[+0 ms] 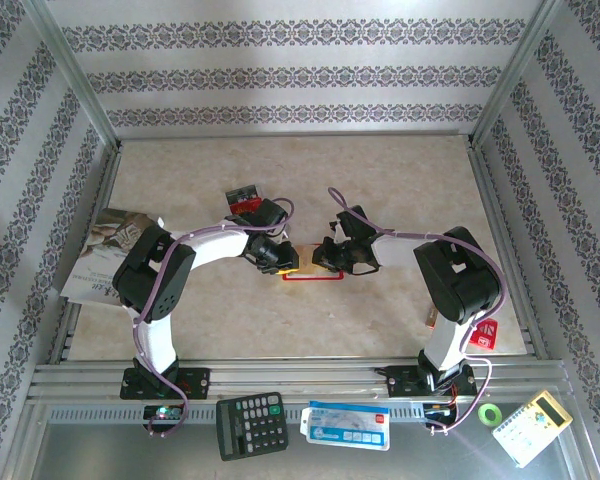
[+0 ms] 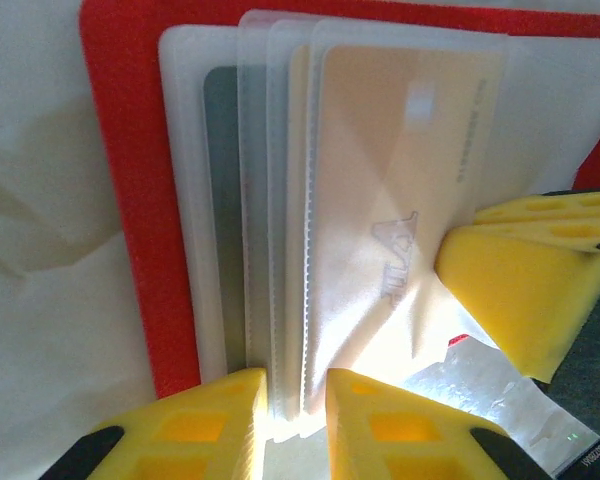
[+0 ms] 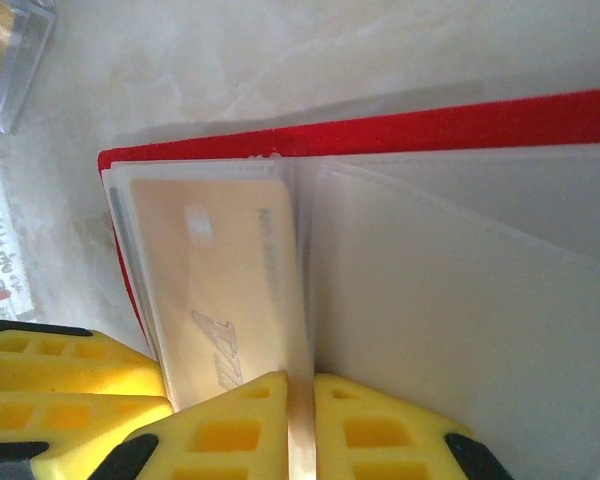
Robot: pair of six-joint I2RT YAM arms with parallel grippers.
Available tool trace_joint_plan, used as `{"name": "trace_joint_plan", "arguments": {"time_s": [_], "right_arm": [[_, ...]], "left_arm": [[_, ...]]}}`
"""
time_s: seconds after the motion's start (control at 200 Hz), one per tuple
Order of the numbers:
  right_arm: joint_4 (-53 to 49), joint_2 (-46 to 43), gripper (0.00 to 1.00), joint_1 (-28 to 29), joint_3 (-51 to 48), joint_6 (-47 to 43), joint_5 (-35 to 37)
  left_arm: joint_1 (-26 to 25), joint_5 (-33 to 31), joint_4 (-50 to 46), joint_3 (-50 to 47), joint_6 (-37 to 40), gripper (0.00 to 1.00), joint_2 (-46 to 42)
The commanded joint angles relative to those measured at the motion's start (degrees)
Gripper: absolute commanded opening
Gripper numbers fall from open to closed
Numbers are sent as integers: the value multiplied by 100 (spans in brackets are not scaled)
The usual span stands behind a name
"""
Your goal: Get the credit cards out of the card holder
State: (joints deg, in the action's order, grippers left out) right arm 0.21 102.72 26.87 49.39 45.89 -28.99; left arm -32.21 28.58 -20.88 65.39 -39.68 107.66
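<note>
1. Yellow plastic fingertips (image 2: 200, 425) of the left gripper (image 2: 296, 400) are sitting closest to the left wrist lens, pinching a bunch of frosted clear plastic sleeves (image 2: 270, 200) by their near edge.
2. These sleeves are fanning out of the small red folding card holder (image 2: 130, 200), which is lying open on the beige marbled table (image 1: 380, 180).
3. From this wrist, a tan-gold credit card (image 2: 400, 160) is showing through the front sleeve, and a thin dark grey credit card (image 2: 223, 200) is showing through a sleeve further left; both are sitting inside the holder.
4. From the right wrist, the right gripper (image 3: 300, 425) is clamping one sleeve edge just beside the tan-gold card (image 3: 220, 270), with the holder's red cover (image 3: 380, 125) running along the far side.
5. Each wrist view is also catching the other gripper's yellow fingers (image 2: 525, 285) beside the sleeves.
6. From above, both arms are meeting mid-table over the holder (image 1: 310, 278), and the sleeves are too small to make out.
7. Along the near metal ledge, a black calculator (image 1: 250, 425), a blue-and-white packet (image 1: 345, 425) and a green tape roll (image 1: 491, 413) are lying.
</note>
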Motion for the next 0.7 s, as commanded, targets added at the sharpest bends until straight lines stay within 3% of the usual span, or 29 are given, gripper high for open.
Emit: {"name": "trace_joint_plan", "arguments": {"time_s": [0.0,0.275,0.485,0.694], "right_arm": [[-250,47,12,12,-15,-122,542],[-1043,-603,26,266,424,-620,965],[-1675,-383,37,524,697,-998,1416],[-2087,-35,41,678,957,-1141,1769]], "left_arm": [[-128,-149,-271,130,59,22,133],[-128,-296,-373,159,92,22,106],[-136,-301,-364,160,101,22,89],[-128,-309,-347,153,109,23,53]]}}
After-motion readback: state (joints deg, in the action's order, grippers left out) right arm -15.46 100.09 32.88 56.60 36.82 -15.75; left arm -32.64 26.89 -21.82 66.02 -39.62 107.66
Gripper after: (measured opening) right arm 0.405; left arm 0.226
